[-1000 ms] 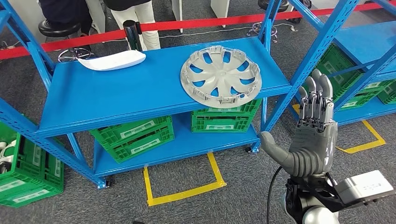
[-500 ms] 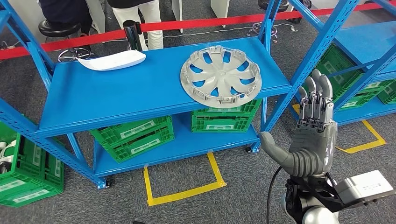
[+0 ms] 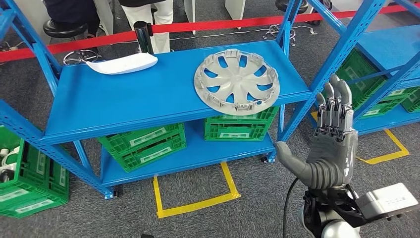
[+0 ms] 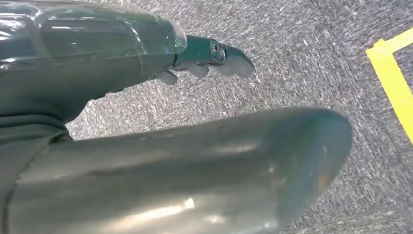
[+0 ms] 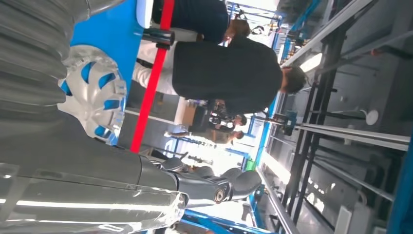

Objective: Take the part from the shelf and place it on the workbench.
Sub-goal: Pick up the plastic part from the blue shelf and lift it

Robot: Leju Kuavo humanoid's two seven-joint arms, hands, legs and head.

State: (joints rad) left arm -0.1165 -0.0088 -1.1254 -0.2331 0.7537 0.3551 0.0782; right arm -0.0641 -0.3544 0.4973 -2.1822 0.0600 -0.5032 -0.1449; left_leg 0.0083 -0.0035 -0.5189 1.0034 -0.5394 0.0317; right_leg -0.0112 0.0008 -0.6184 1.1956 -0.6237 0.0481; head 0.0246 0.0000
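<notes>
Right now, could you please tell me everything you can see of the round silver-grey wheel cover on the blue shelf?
The round silver-grey wheel cover looks like moulded plastic, with curved spokes around a plain hub and openings showing blue beneath. Small clips stand up around its rim, so its inner side seems to face up. It lies flat on the top board of the blue metal shelf, near the right front corner, its edge slightly overhanging the front. Nothing else touches it; the right hand is raised apart from it, fingers straight, empty.
</notes>
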